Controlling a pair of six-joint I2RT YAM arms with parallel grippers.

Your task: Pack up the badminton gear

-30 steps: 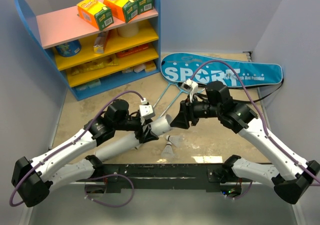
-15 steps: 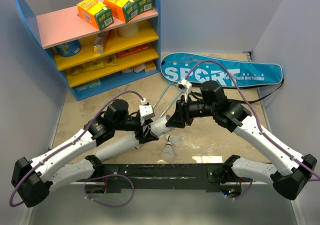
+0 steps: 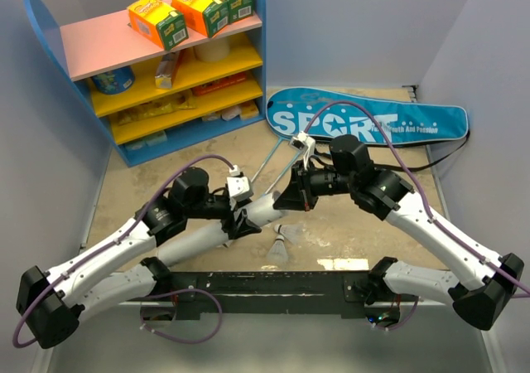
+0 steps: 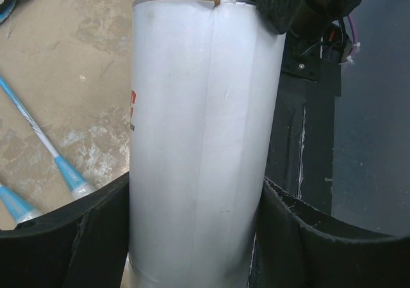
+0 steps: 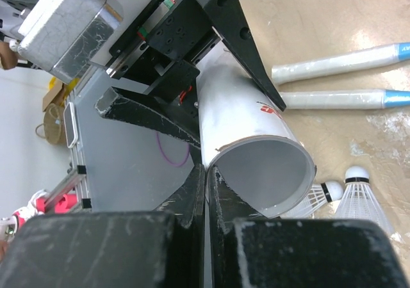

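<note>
My left gripper is shut across the body of a white tube and holds it tilted above the table. At the tube's open mouth, my right gripper is shut on the rim, one finger inside and one outside. Two white shuttlecocks lie on the table just below the mouth. Both light-blue rackets lie beyond the arms, their pale handles side by side. The blue "SPORT" bag lies flat at the back right.
A blue shelf unit with orange-green boxes on top stands at the back left. Grey walls close in on both sides. The black base rail runs along the near edge.
My right gripper has moved left to the tube's mouth and closed from half open onto the rim. The left arm has shifted slightly, still holding the tube.
</note>
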